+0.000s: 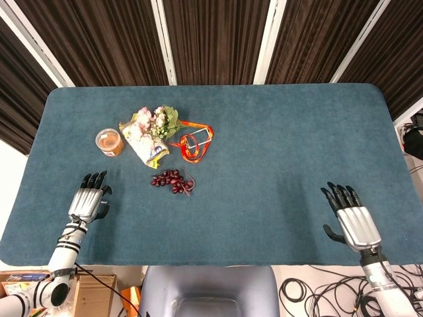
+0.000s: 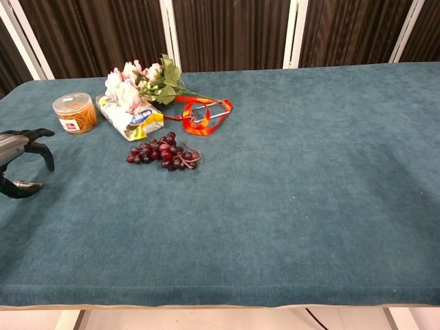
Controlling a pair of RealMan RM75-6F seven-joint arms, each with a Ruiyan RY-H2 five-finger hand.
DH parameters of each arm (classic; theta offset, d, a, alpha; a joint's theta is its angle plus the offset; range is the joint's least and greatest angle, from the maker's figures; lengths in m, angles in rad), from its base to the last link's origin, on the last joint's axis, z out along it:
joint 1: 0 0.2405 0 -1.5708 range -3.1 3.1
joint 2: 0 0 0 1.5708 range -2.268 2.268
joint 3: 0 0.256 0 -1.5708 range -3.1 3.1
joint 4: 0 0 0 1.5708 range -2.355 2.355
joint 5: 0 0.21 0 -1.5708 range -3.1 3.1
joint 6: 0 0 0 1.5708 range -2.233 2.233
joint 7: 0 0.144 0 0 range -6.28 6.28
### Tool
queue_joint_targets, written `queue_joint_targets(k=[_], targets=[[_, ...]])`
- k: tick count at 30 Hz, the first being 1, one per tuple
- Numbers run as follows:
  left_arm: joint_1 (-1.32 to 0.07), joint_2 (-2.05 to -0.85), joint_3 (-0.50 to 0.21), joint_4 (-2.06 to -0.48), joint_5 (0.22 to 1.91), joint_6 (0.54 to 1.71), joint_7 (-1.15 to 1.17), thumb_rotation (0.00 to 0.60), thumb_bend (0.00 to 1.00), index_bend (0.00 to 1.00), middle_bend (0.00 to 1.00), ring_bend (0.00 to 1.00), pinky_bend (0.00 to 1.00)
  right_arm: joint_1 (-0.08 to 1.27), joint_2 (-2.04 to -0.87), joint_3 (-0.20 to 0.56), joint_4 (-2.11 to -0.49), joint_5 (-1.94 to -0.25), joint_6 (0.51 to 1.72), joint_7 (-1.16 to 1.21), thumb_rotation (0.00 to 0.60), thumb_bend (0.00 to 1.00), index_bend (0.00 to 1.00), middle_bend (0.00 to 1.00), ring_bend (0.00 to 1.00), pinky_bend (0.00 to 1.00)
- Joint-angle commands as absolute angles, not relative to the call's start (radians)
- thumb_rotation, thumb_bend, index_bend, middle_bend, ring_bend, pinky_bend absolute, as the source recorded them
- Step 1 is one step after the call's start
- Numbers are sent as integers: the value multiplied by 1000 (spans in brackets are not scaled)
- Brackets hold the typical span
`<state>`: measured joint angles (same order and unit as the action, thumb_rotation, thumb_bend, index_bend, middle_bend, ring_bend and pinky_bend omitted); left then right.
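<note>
My left hand [image 1: 88, 200] hovers over the table's near left part, fingers spread and holding nothing; the chest view catches it at the left edge [image 2: 19, 155]. My right hand [image 1: 350, 215] is at the near right edge, also empty with fingers apart, and the chest view does not show it. A bunch of dark grapes [image 1: 172, 180] [image 2: 163, 154] lies right of the left hand. Beyond the left hand stands an orange jar [image 1: 110, 141] [image 2: 75, 112]. A yellow and white packet [image 1: 144, 145] [image 2: 130, 117], pink flowers [image 1: 157, 121] [image 2: 141, 77] and an orange lanyard with a badge [image 1: 195, 141] [image 2: 204, 115] lie further back.
The teal cloth table [image 1: 277, 145] runs wide to the right. A chair back [image 1: 208, 290] sits below the near edge, with cables [image 1: 317, 294] on the floor at the right. Dark curtains [image 2: 227, 31] hang behind the table.
</note>
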<state>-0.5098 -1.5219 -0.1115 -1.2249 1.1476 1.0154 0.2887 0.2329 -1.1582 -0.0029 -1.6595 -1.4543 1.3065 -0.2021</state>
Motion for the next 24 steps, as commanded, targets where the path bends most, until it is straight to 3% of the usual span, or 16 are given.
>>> queue_joint_targets(k=[1,24], targets=[[-514,-1528,-114,-1210,1144,999,273,600,342,432,12,0,0,231,-1155,1,-1660,-1445,1300,-199,600,245,0,0,0,0],[-521,-1565,-112,-1106,1145,952,240,600,341,523,49,0,0,214,-1135,13,-1662,-1432,1295,-175,600,246,0,0,0,0]])
